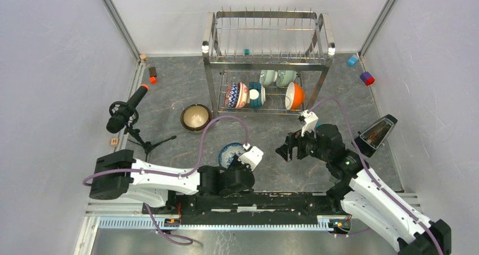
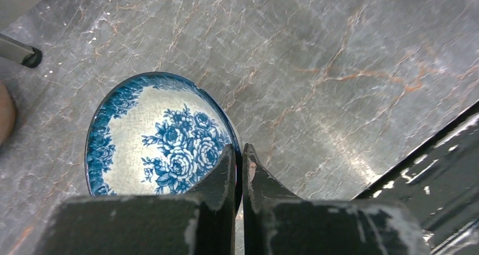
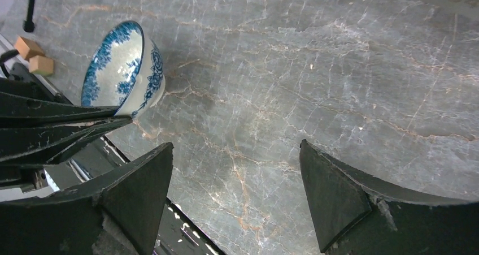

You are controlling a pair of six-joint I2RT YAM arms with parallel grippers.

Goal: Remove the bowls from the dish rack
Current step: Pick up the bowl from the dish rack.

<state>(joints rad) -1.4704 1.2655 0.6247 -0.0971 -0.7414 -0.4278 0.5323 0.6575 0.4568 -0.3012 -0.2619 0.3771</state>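
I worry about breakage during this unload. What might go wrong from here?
The left gripper pinches the blue-and-white bowl only by its rim, and the bowl is tilted: it may slip, or topple when released. The open right gripper hovers close by, so the two might clash.

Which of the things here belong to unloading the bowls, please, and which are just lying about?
Job: dish rack; bowls in it; brown bowl; blue-and-white bowl in left gripper.
Lying about: microphone; purple block; blue block; wooden cube.
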